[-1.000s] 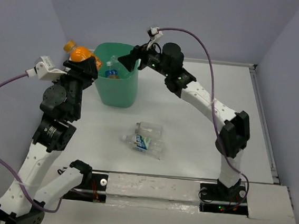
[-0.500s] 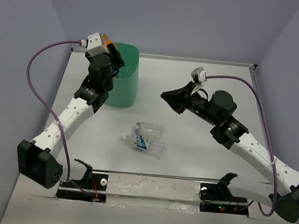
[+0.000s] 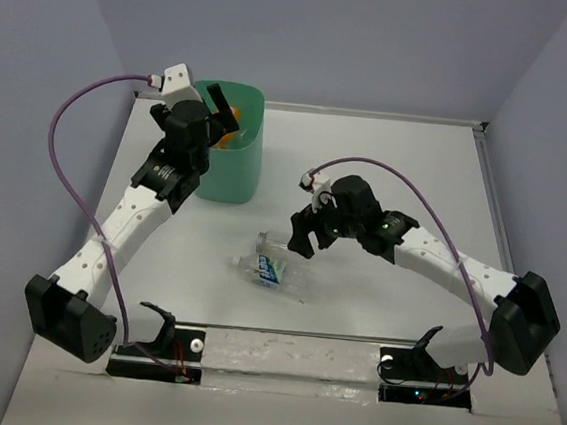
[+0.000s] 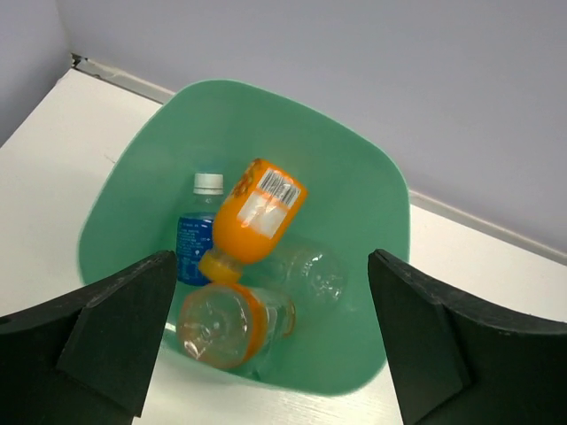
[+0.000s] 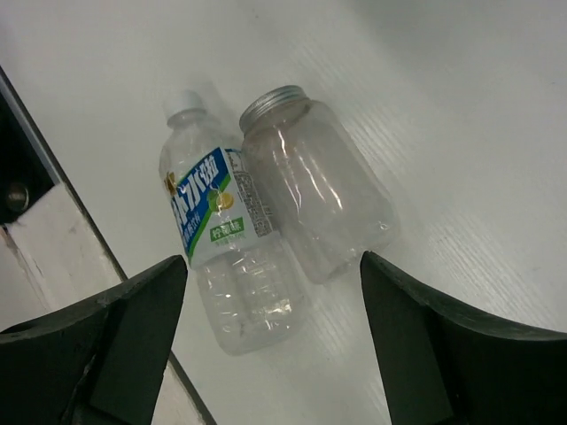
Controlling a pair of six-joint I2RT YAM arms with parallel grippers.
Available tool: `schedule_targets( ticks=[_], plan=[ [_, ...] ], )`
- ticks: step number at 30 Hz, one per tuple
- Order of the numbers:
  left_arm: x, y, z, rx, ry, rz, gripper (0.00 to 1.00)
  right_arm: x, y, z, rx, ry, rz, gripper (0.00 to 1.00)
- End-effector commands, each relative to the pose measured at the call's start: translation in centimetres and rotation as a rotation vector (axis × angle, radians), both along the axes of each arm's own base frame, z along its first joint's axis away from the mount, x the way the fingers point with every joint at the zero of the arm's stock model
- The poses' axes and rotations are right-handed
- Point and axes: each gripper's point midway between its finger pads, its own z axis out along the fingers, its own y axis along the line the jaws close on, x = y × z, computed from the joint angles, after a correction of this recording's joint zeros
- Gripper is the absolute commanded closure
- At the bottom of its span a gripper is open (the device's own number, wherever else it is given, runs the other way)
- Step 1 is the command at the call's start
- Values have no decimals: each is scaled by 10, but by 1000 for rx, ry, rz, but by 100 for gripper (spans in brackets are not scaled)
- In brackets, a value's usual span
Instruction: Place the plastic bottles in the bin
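The mint-green bin (image 3: 229, 172) stands at the back left. My left gripper (image 3: 215, 116) hangs over it, open, with nothing between its fingers. Below it an orange bottle (image 4: 258, 212) lies tilted, cap down, on a blue-labelled bottle (image 4: 192, 241), a clear bottle with an orange band (image 4: 229, 322) and a clear bottle (image 4: 310, 273) inside the bin (image 4: 372, 190). Mid-table lie a clear metal-capped bottle (image 5: 314, 199) and a blue-white labelled bottle (image 5: 220, 252), side by side and touching. My right gripper (image 5: 275, 288) hovers open well above the table, still short of the pair.
A pale mounting strip (image 3: 290, 356) with both arm bases runs along the near edge, close to the labelled bottle (image 3: 272, 272). A raised rail (image 3: 502, 234) bounds the table on the right. Blue walls close the back and sides.
My left gripper has opened over the bin and the orange bottle has dropped out of it into the bin. My right arm swung from the bin down toward the two bottles mid-table.
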Motion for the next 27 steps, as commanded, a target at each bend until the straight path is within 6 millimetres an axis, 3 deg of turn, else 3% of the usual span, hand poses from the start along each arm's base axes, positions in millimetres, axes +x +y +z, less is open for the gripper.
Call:
schedule_targets(
  ticks=[1, 5, 6, 7, 10, 14, 18, 22, 23, 24, 27],
  plan=[
    [-49, -3, 35, -112, -33, -104, 1, 0, 16, 0, -88, -65, 113, 15],
    [-95, -31, 5, -182, 82, -315, 1, 7, 27, -28, -184, -43, 144, 14],
    [-109, -32, -8, -191, 110, -344, 1, 9, 29, -40, -219, -29, 156, 14],
    [-123, -38, -33, -207, 191, -386, 1, 7, 33, -46, -232, -22, 173, 14],
    [-154, -44, -59, -250, 271, -458, 1, 13, 39, -61, -276, -15, 179, 13],
    [-204, -54, -118, -345, 455, -547, 1, 29, 43, -72, -317, -28, 144, 14],
    [-232, -55, -150, -433, 551, -549, 1, 42, 48, -87, -359, -26, 119, 18],
    [-245, -62, -179, -520, 633, -544, 1, 47, 54, -101, -371, -8, 112, 24],
    [-245, -66, -183, -562, 641, -542, 1, 48, 55, -103, -371, -5, 108, 32],
    [-248, -66, -200, -579, 675, -525, 1, 49, 54, -104, -370, -9, 96, 36],
    [-249, -79, -223, -660, 707, -506, 1, 53, 56, -93, -330, -35, 60, 53]
  ],
)
